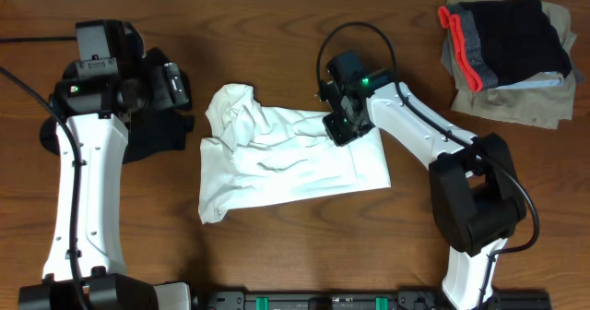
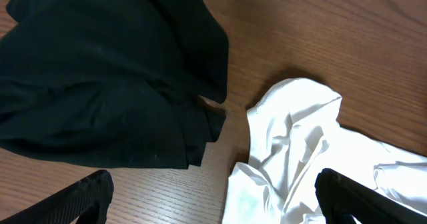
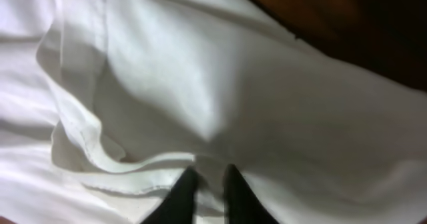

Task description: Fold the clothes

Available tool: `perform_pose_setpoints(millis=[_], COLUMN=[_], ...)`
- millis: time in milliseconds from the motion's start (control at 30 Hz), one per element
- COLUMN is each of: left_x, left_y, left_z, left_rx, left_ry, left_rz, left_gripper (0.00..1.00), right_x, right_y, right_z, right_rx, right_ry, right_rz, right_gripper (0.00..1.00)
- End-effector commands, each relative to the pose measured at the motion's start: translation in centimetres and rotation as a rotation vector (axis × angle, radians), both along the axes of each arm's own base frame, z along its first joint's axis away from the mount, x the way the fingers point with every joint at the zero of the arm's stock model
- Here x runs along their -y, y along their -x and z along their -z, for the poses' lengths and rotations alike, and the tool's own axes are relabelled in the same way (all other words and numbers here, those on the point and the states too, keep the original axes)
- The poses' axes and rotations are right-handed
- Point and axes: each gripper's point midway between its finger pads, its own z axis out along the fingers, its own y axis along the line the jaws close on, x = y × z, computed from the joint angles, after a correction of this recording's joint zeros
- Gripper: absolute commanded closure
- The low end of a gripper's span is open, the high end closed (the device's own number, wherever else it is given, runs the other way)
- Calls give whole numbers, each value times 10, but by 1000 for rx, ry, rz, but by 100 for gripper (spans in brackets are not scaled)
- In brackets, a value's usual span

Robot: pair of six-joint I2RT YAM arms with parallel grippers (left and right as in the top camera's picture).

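The white T-shirt (image 1: 277, 162) lies crumpled and half spread in the middle of the table. Its upper left part is bunched up (image 2: 293, 137). My right gripper (image 1: 339, 125) is down on the shirt's upper right edge. In the right wrist view its fingers (image 3: 210, 177) are shut on a fold of the white fabric (image 3: 200, 84) beside a hem. The black garment (image 1: 152, 135) lies in a heap at the left (image 2: 100, 71), partly under my left arm. My left gripper (image 2: 213, 187) hovers open above the right edge of the black garment, holding nothing.
A stack of other clothes (image 1: 507, 52) sits at the back right corner: a grey piece with red-orange trim (image 1: 464, 41), a dark piece on top and a khaki one (image 1: 516, 105) underneath. The base of the right arm (image 1: 475, 199) stands right of the shirt.
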Motion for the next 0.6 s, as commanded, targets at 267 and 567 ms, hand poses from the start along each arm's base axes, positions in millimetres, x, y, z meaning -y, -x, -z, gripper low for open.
perform_pose_setpoints(millis=[267, 567], left_x=[-3, -3], left_y=[0, 0], left_z=[2, 2], left_rx=[-9, -9], left_ry=[-13, -13], left_rz=[-5, -5], left_gripper=[2, 2], right_x=[-20, -47], right_y=[26, 43], right_z=[0, -50], right_rx=[-113, -37], right_ry=[-102, -176], right_rz=[-25, -105], right_gripper=[99, 99])
